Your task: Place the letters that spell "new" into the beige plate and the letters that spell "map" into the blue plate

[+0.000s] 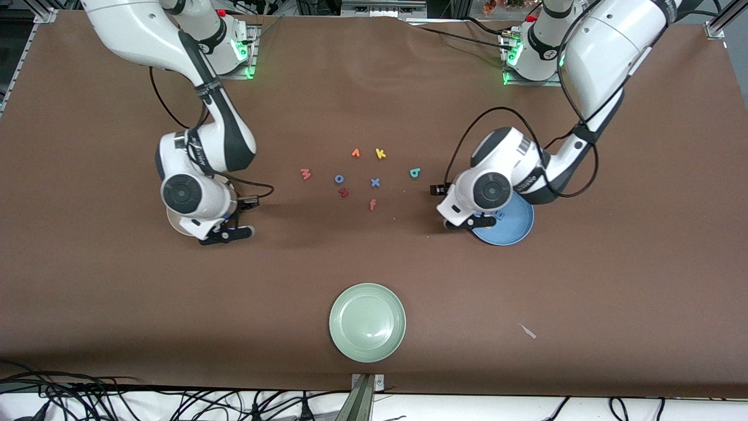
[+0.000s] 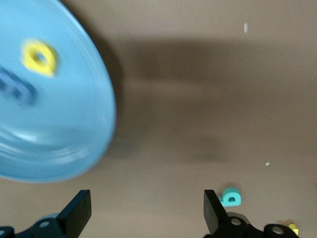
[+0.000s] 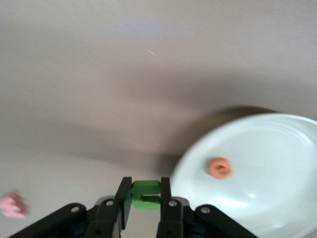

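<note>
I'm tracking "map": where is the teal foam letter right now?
The teal foam letter lies on the brown table, toward the left arm's end of the letter cluster, not on the blue plate yet.

Loose foam letters on table [image 1: 117, 292]: yellow k [image 1: 380, 154], blue x [image 1: 375, 182].

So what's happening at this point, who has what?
The right gripper is shut on the green letter beside the beige plate, where the orange letter already lies. The left gripper is open and empty by the blue plate, which holds the yellow letter and the blue letter. The teal letter and the pink letter lie on the table with other loose letters.
</note>
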`<move>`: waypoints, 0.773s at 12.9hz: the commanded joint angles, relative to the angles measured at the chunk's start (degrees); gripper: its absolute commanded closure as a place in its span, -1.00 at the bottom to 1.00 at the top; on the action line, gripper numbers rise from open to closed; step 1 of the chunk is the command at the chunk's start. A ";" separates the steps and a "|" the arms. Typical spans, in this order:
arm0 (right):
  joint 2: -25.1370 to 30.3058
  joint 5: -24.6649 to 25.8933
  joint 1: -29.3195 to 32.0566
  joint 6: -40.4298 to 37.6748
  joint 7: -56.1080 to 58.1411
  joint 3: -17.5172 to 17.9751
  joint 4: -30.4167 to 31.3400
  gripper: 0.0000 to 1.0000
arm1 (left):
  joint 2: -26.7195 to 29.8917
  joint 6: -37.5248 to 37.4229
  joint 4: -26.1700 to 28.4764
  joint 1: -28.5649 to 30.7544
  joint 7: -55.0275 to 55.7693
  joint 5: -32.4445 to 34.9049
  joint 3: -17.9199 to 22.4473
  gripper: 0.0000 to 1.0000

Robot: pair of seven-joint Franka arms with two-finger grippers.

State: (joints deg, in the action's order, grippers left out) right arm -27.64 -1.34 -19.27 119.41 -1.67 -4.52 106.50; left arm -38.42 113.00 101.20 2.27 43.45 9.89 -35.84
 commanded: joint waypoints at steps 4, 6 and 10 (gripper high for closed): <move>4.18 -0.69 -0.24 14.08 12.03 -5.24 13.37 0.51 | 0.37 14.86 6.46 -8.41 9.90 1.69 -0.02 -1.00; 4.44 -1.04 -0.24 13.49 10.47 -5.24 12.94 -0.99 | 0.72 17.76 9.53 -10.00 10.61 2.76 -0.02 -1.00; 5.75 -1.04 -0.41 3.73 5.71 -0.60 8.11 -1.00 | 0.54 21.46 12.27 -12.29 11.57 10.58 0.24 -0.86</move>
State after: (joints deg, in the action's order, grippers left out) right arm -24.01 -1.56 -19.44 126.62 5.76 -8.00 115.74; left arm -38.82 132.80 112.08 -10.14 53.92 17.38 -36.10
